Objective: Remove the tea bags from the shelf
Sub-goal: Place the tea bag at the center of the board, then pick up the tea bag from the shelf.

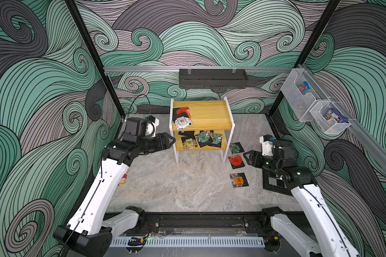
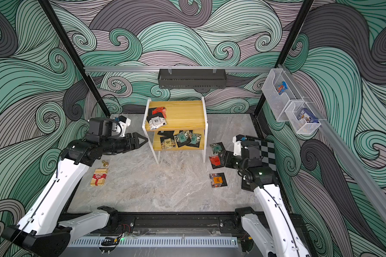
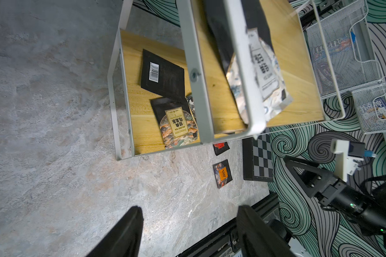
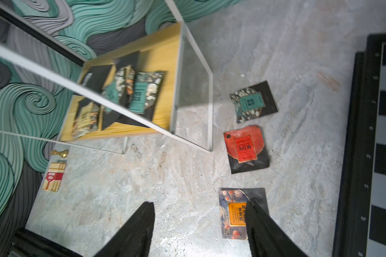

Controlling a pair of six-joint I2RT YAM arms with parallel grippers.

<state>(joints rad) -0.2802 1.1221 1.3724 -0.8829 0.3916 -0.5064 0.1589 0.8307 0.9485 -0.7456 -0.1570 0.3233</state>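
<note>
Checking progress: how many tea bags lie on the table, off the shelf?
3, all right of the shelf: teal-label bag nearest its leg, red-label bag just in front, orange-label bag nearest the front edge. The arms may hide others.

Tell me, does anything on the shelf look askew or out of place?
Yes. The silver tea bag on the top board of the shelf is crumpled and lies close to the front edge. On the lower board the tea bags lie in a skewed, overlapping heap.
</note>
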